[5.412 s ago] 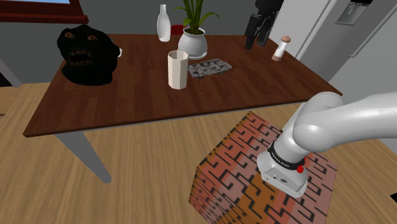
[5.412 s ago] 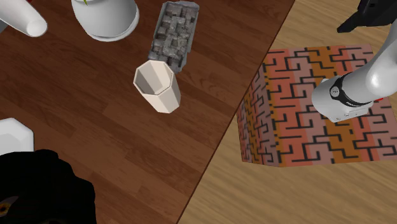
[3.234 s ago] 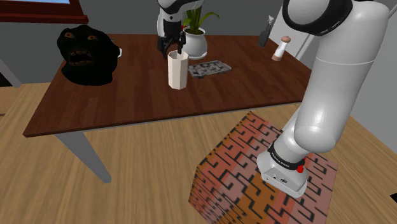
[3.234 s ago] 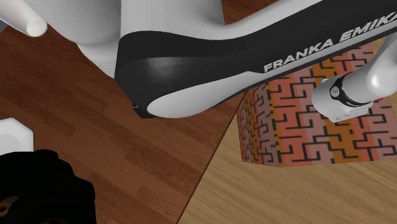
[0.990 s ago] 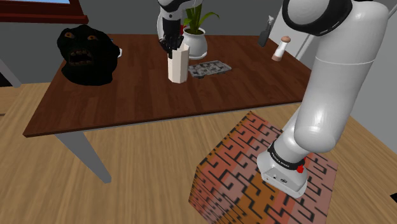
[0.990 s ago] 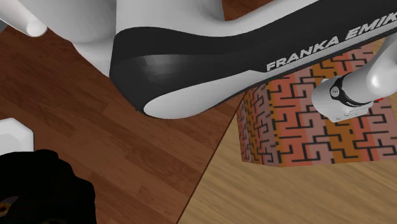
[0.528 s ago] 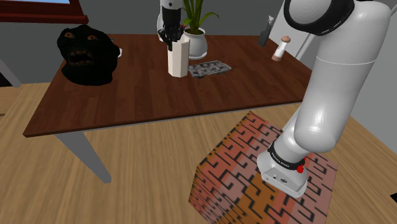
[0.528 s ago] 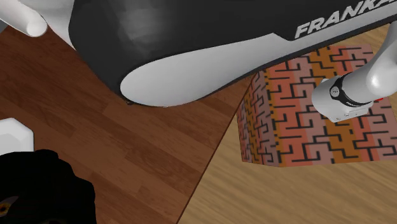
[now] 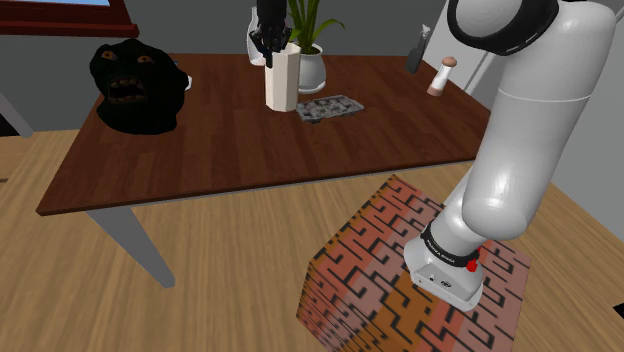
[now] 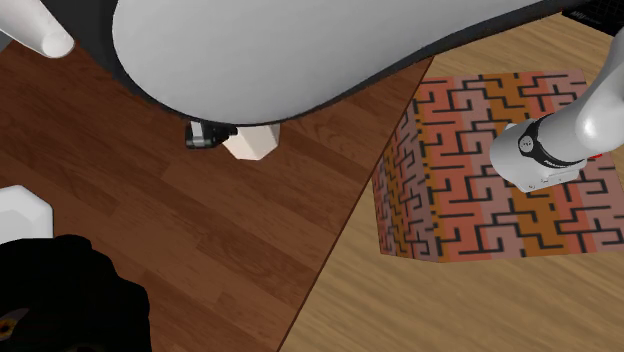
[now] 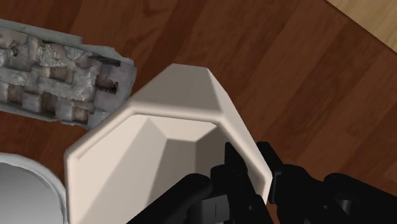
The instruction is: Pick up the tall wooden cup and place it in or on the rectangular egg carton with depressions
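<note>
Over the far half of the brown table (image 9: 230,140), I've got the tall cup (image 9: 281,80) upright in the grip. It renders cream and faceted, with no wood grain that I can see. The gripper (image 9: 268,40) comes down onto its rim from above. On the wrist view the gripper (image 11: 256,175) is pinching the cup (image 11: 159,146) by its wall, one black finger inside the mouth and the other outside, both pressed against that side. I can't tell for sure whether the base is clear of the tabletop.

Just beside the cup, to the shoulder view's right, the grey egg carton (image 9: 330,106) lies flat on the table. Its rough pockets show past the cup's rim on the wrist view too (image 11: 57,83).

Just behind the cup, farther off, stands a white plant pot (image 9: 305,68). Well away to the shoulder view's left sits a black snarling mask (image 9: 135,88), and off near the right edge is a small shaker (image 9: 440,76).

In the second exterior view the cup's lower end (image 10: 250,142) peeks out under the white arm (image 10: 300,60). The patterned stand (image 10: 480,170) is on the wood floor at the right.
</note>
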Available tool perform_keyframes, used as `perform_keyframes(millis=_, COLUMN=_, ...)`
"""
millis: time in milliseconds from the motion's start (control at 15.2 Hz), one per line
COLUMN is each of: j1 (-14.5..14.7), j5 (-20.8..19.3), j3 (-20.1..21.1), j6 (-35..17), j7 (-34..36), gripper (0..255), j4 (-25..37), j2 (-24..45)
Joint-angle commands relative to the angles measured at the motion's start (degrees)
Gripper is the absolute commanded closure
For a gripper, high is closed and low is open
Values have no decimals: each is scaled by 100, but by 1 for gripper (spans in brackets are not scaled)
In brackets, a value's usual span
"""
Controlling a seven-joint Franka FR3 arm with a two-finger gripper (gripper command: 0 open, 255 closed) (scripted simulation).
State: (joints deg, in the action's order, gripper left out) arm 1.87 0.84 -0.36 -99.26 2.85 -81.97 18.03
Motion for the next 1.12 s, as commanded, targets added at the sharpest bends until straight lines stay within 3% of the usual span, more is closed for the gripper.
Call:
perform_keyframes(millis=0, j1=-112, j5=13, j3=-57, j6=70, j7=-167, gripper=255, j4=-3, j2=-75)
perform_keyframes(millis=528, j1=-735, j5=90, j3=-390, j6=449, j7=-1111, gripper=255, j4=248, j2=-190)
perform_keyframes(millis=1056, j1=-1406, j5=203, j3=-715, j6=1015, j7=-2066, gripper=255, j4=1100, j2=116)
